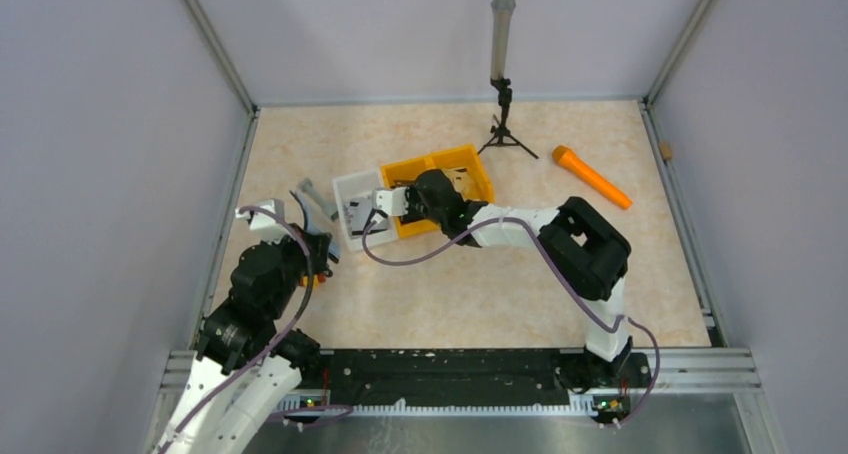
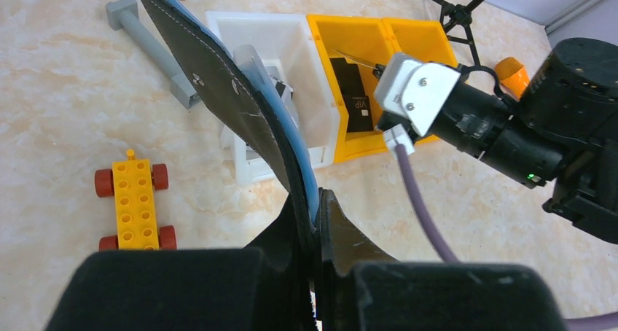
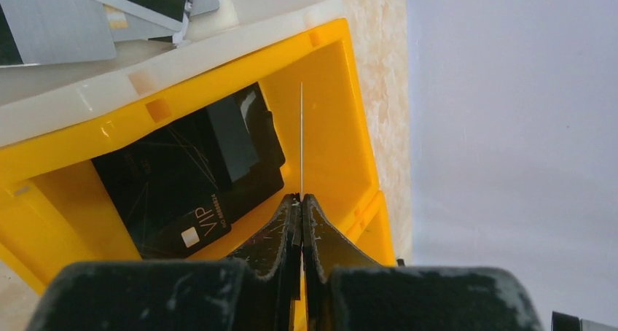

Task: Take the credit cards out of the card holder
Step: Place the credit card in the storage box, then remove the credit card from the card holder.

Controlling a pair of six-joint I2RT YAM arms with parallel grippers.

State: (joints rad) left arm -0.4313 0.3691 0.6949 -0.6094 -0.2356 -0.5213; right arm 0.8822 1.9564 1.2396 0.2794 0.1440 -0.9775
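Note:
My left gripper (image 2: 318, 200) is shut on the lower edge of the card holder (image 2: 218, 83), a black folding case with a blue lining, and holds it upright above the table at the left (image 1: 318, 244). My right gripper (image 3: 301, 198) is shut on a thin credit card (image 3: 301, 134), seen edge-on over the yellow bin (image 3: 335, 112). Black cards marked VIP (image 3: 189, 178) lie in that bin. Silvery-grey striped cards (image 3: 65, 25) lie in the white bin (image 2: 277, 39) beside it. From above, the right gripper (image 1: 400, 196) hangs over the two bins.
A grey T-shaped piece (image 2: 149, 43) lies left of the white bin. A yellow toy car with red wheels (image 2: 135, 200) sits near the left arm. An orange handle-like object (image 1: 592, 177) and a small tripod with a grey tube (image 1: 500, 74) stand at the back. Walls enclose three sides.

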